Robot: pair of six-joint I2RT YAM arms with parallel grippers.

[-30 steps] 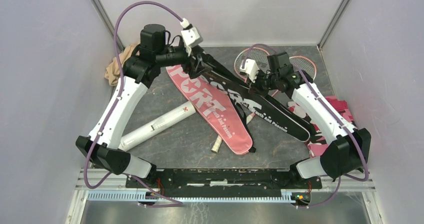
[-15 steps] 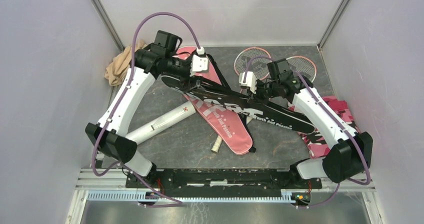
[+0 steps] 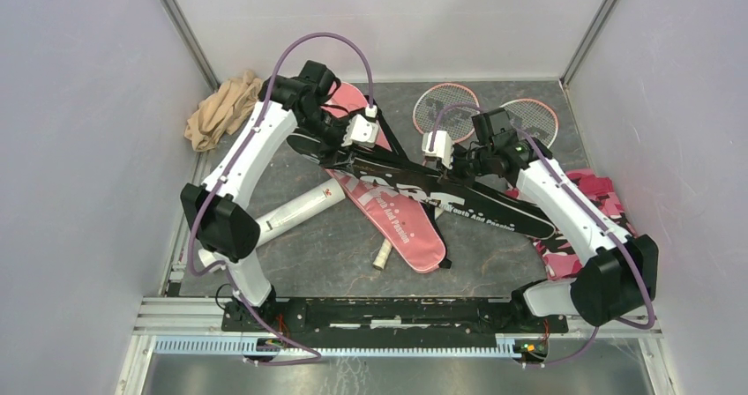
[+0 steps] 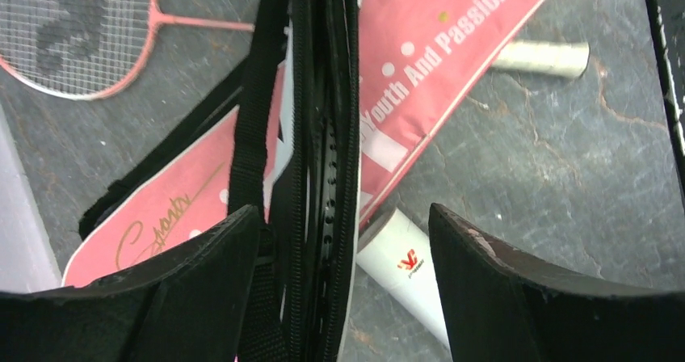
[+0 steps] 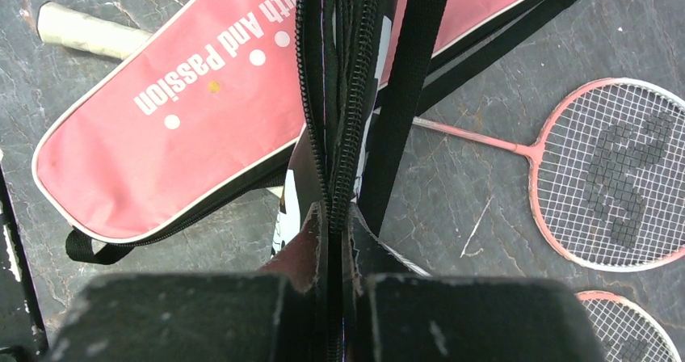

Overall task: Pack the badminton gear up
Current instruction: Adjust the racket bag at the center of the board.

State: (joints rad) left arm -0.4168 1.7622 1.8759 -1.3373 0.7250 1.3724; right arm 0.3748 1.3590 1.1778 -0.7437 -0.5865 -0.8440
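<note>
The black SPORT bag [image 3: 481, 204] lies tilted across the pink SPORT bag [image 3: 392, 212]. My right gripper [image 3: 448, 164] is shut on the black bag's zippered edge [image 5: 335, 95], which runs between its fingertips in the right wrist view [image 5: 333, 245]. My left gripper [image 3: 360, 141] is open at the bag's wide end. In the left wrist view [image 4: 347, 245] the bag's open zipper edge [image 4: 323, 136] stands between the jaws, against the left finger [image 4: 202, 281]. Two pink-framed rackets [image 3: 446, 108] [image 3: 534, 118] lie at the back. The white tube [image 3: 291, 216] lies left. No shuttlecocks are in view.
A beige cloth [image 3: 220, 113] is bunched at the back left wall. A pink camouflage cloth [image 3: 602, 199] lies under the right arm. A white racket handle [image 3: 383, 254] pokes out from under the pink bag. Walls enclose the sides and the back.
My left arm has come down and towards the near side along the black bag's wide end. The black bag has turned and settled flatter. My right gripper has kept its hold.
</note>
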